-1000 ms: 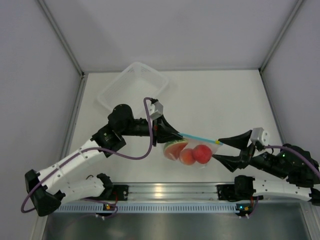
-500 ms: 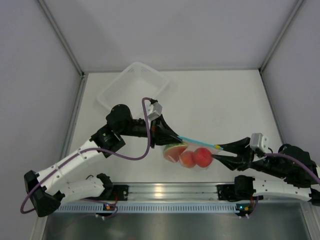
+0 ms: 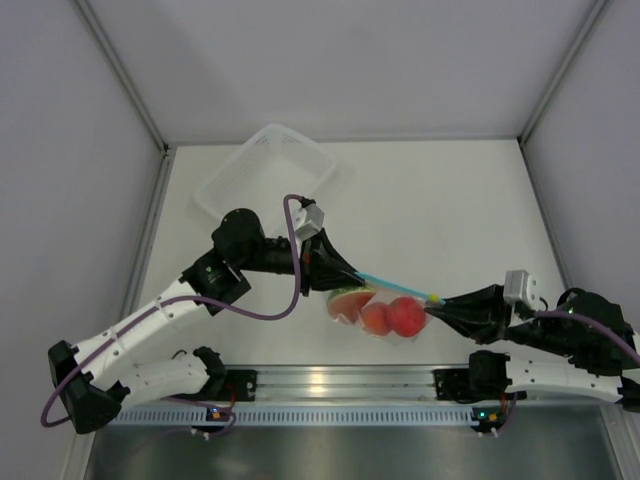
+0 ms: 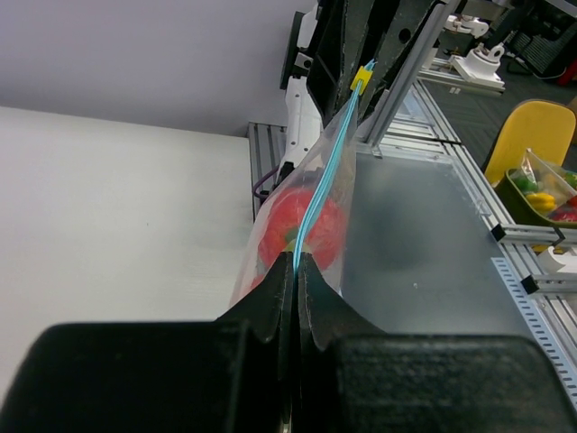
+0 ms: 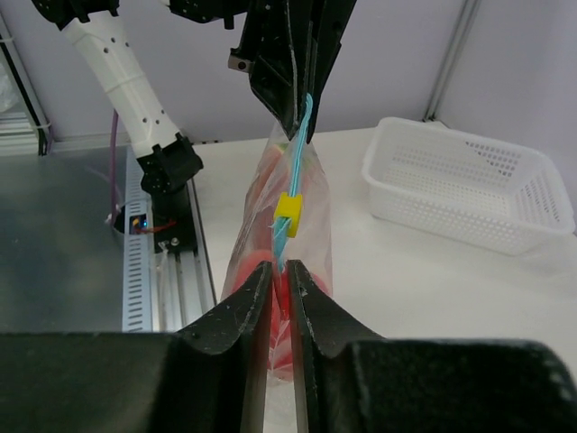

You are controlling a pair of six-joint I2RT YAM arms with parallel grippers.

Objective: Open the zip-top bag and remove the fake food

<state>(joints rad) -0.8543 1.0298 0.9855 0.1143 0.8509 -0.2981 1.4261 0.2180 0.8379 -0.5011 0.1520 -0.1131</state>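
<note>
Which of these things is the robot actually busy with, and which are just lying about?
In the job: clear zip bag; toy food inside it; left gripper and right gripper, each pinching an end of the bag's top edge.
Just lying about: white basket, at the table's far left corner.

A white mesh-sided plastic basket (image 3: 265,172) sits at the far left corner of the white table (image 3: 450,200); a silver rail (image 3: 330,380) lines its near edge.
</note>
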